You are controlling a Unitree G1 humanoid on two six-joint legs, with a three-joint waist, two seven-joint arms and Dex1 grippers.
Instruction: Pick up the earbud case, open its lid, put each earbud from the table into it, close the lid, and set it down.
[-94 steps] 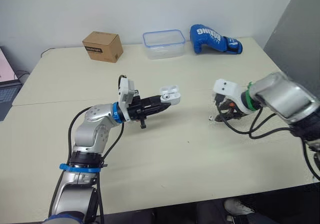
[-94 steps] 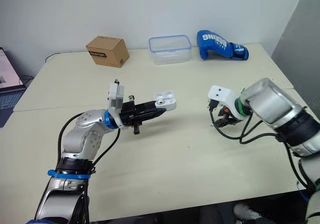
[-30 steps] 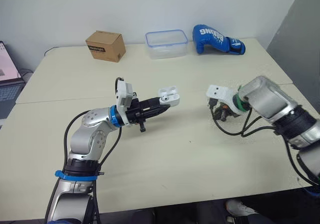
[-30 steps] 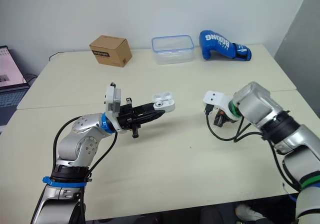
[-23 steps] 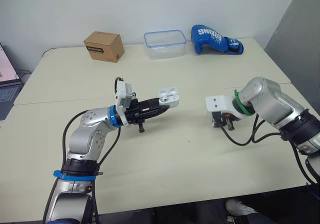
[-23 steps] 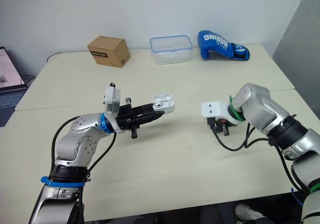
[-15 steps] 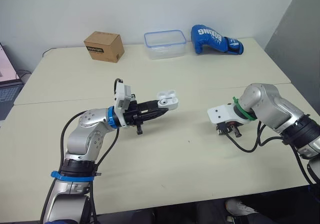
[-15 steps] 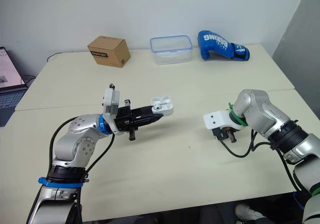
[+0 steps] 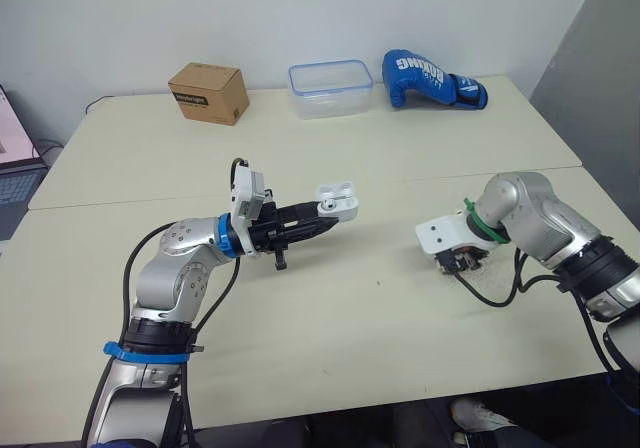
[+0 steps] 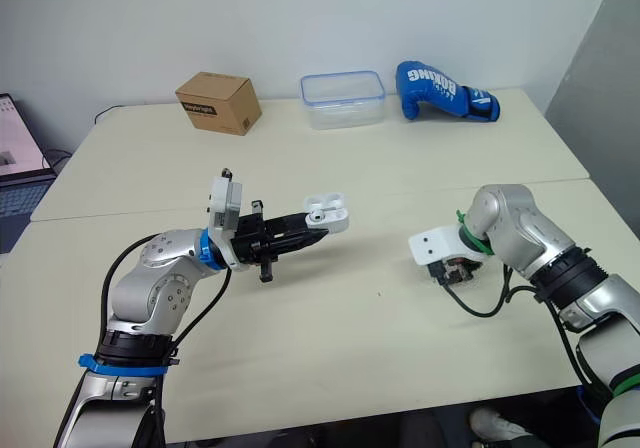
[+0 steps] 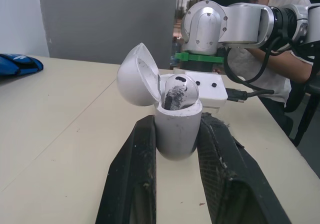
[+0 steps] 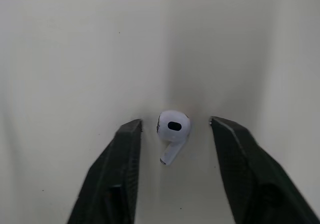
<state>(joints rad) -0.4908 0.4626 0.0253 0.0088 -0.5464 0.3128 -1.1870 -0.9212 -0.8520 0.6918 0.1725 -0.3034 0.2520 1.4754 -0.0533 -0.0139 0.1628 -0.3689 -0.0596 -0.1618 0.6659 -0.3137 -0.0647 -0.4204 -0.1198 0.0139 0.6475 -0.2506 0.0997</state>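
My left gripper (image 9: pixel 318 217) is shut on the white earbud case (image 9: pixel 338 200), held above the middle of the table. The case (image 11: pixel 177 121) has its lid (image 11: pixel 135 75) swung open, and one earbud (image 11: pixel 176 90) sits inside. My right gripper (image 9: pixel 462 261) points down at the table on the right. In the right wrist view, its two fingers (image 12: pixel 117 176) stand open on either side of a white earbud (image 12: pixel 172 129) lying on the table, not touching it.
A cardboard box (image 9: pixel 208 92), a clear plastic container (image 9: pixel 330 88) and a blue boxing glove (image 9: pixel 430 79) line the far edge of the table (image 9: pixel 330 328). A laptop (image 9: pixel 14 143) stands off the left edge. A person sits beyond the right arm in the left wrist view.
My right gripper has swung from sideways to pointing down over the earbud. The left gripper still holds the open case in about the same place.
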